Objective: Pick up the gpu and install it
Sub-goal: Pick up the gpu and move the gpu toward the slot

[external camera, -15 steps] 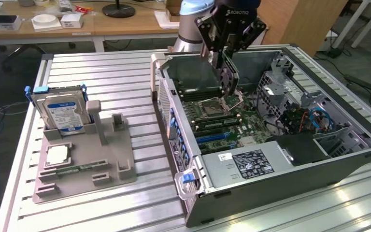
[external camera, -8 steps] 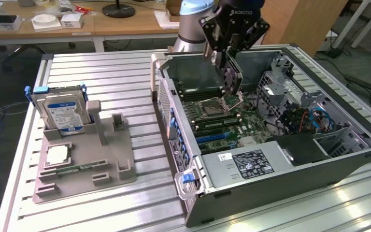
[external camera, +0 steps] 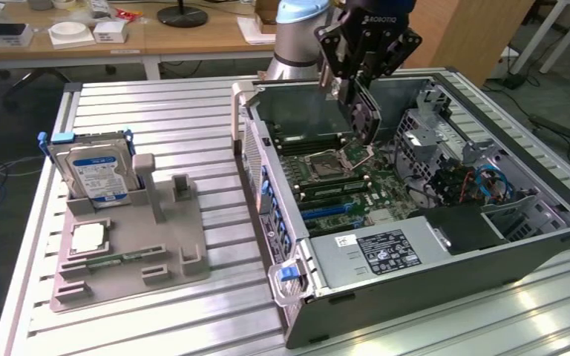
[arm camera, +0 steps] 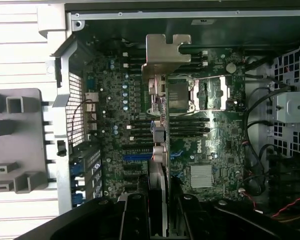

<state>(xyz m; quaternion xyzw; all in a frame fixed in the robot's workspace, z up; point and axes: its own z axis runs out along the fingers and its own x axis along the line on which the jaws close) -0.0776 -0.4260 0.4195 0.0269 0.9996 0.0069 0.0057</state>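
Observation:
My gripper [external camera: 358, 89] hangs over the open computer case [external camera: 265, 159], shut on the gpu [external camera: 365, 122]. The card is held on edge, pointing down toward the motherboard [external camera: 349, 185] near the processor socket, and it is still above the board. In the wrist view the gpu [arm camera: 159, 150] appears edge-on between my two dark fingers [arm camera: 135, 215], with its silver bracket [arm camera: 166, 55] at the far end. Below it lie the long slots [arm camera: 137, 156] of the motherboard [arm camera: 110, 100].
A grey parts holder [external camera: 166, 245] sits at the exterior view's left on the slatted metal table [external camera: 146, 119]. It carries a hard drive [external camera: 95, 172], a processor [external camera: 89, 237] and a memory stick [external camera: 116, 259]. Cables [external camera: 483, 185] and a power supply [external camera: 374, 252] fill the case's near end.

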